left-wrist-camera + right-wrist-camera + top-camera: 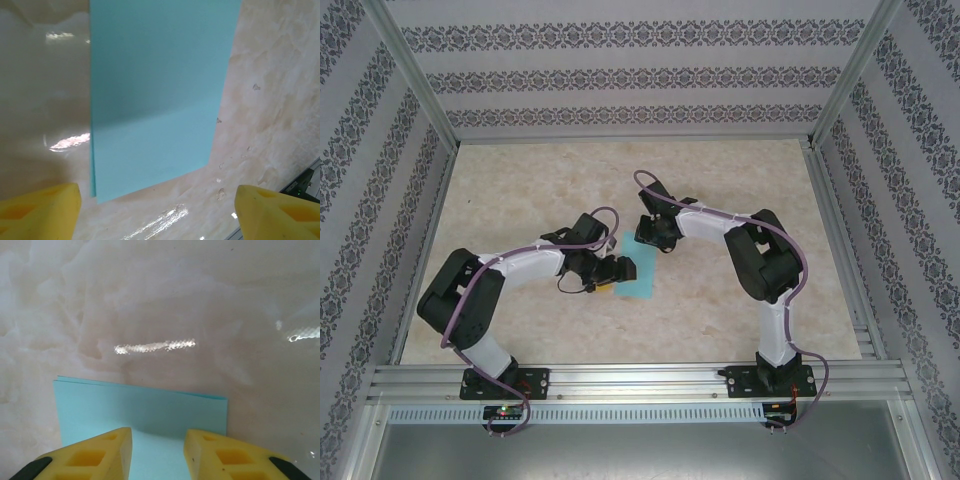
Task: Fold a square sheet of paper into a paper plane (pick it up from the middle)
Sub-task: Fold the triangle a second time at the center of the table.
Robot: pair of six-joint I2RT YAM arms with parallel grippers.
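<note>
The square sheet of paper [642,272] is lying flat on the glossy marble-patterned table [750,180], between the 2 arms. It is showing as a rectangle rather than a square. In the right wrist view a second edge is peeking out just behind its far edge, and in the left wrist view a thin second layer is showing along its left side. The sheet therefore seems to be folded in half already, with the 2 layers slightly out of line.

The left gripper [157,214] is hovering at one end of the paper with its yellow fingers [40,210] standing wide apart and nothing between them. The right gripper [157,452] is sitting over the opposite part of the sheet, its fingers [225,457] partly apart with a narrow gap and nothing clamped. Whether they are pressing on the paper cannot be told.

The step in hand is probably setting this fold and readying the next one. To do it well, 1 gripper should be pinning the sheet firmly, because thin paper is likely to slide on so slick a surface. The other should be working low and slowly along the crease. The mismatch between the layers deserves correcting first, since an uneven half-fold would be throwing the plane's centre ridge off line. Lifting a layer should be starting from an edge, not a corner, to avoid curling.
</note>
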